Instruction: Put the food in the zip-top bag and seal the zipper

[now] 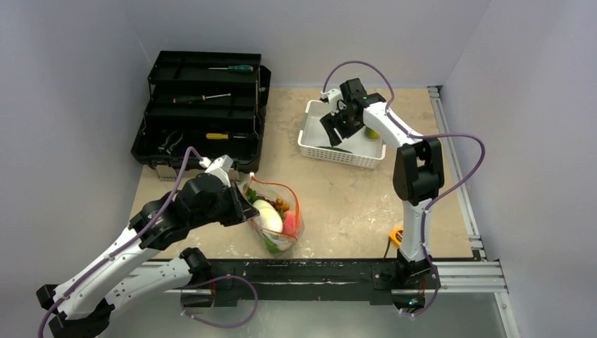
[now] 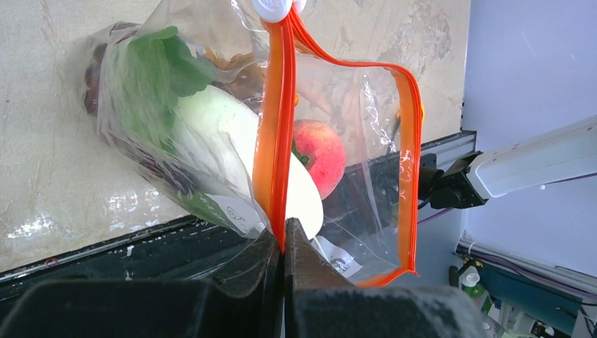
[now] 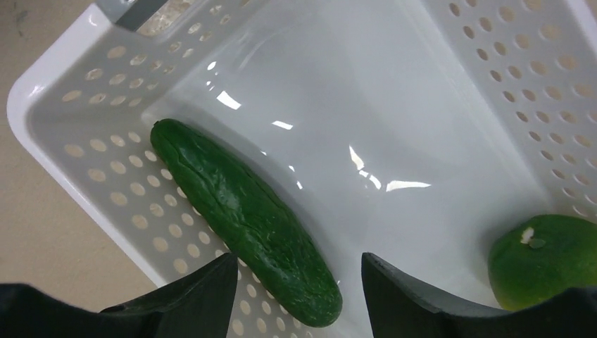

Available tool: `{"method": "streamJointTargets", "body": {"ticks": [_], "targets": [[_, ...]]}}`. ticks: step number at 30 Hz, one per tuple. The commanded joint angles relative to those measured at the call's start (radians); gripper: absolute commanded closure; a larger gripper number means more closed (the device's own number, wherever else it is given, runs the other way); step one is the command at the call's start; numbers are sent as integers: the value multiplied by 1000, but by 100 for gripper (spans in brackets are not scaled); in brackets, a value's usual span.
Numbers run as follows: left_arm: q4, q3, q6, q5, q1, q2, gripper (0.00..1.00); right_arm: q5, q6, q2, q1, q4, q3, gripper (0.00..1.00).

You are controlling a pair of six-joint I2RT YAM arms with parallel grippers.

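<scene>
The clear zip-top bag (image 1: 274, 215) lies near the table's front, holding a green cabbage (image 2: 204, 134), a pink peach (image 2: 320, 148), dark grapes (image 2: 95, 81) and orange pieces. My left gripper (image 2: 284, 236) is shut on the orange-red zipper strip (image 2: 278, 127) and holds the mouth open; the white slider (image 2: 273, 8) sits at the strip's far end. My right gripper (image 3: 299, 274) is open over the white basket (image 3: 105, 162), its jaws either side of one end of the green cucumber (image 3: 246, 218). A round green fruit (image 3: 545, 260) lies in the basket's corner.
A black toolbox (image 1: 204, 105) with screwdrivers stands open at the back left. The white perforated basket (image 1: 317, 148) stands at the back centre. A black rail (image 1: 317, 271) runs along the table's near edge. An orange object (image 1: 397, 234) lies by the right arm's base.
</scene>
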Motion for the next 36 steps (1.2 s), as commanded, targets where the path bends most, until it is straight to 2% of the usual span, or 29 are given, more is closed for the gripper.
{"method": "streamJointTargets", "body": {"ticks": [1, 6, 11, 14, 17, 18, 25, 27, 29, 32, 36], "targets": [[58, 15, 9, 34, -3, 21, 100, -96, -79, 40, 3, -61, 31, 37], [43, 11, 9, 21, -3, 6, 100, -110, -80, 83, 13, -29, 2, 38], [30, 9, 6, 11, -4, -1, 100, -25, -44, 105, 22, 48, -30, 41], [33, 11, 4, 11, -4, 1, 100, 79, 3, 107, 22, 122, -54, 49], [30, 11, 4, 11, -3, 0, 100, 158, 68, 100, 22, 173, -72, 62], [30, 11, 4, 9, -3, -1, 100, 183, 97, 93, 20, 195, -81, 63], [29, 13, 3, 10, -3, 1, 100, 276, 286, -5, 15, 311, -113, 57], [26, 15, 3, 11, -3, 0, 100, 249, 320, -59, 14, 343, -130, 53], [22, 16, 3, 11, -3, -2, 100, 230, 320, -109, 15, 381, -141, 44], [17, 14, 2, 9, -3, -11, 100, 158, 230, -106, 15, 303, -72, 34], [23, 4, 0, 10, -4, -13, 100, 74, -10, -9, 17, 23, 87, 33]]}}
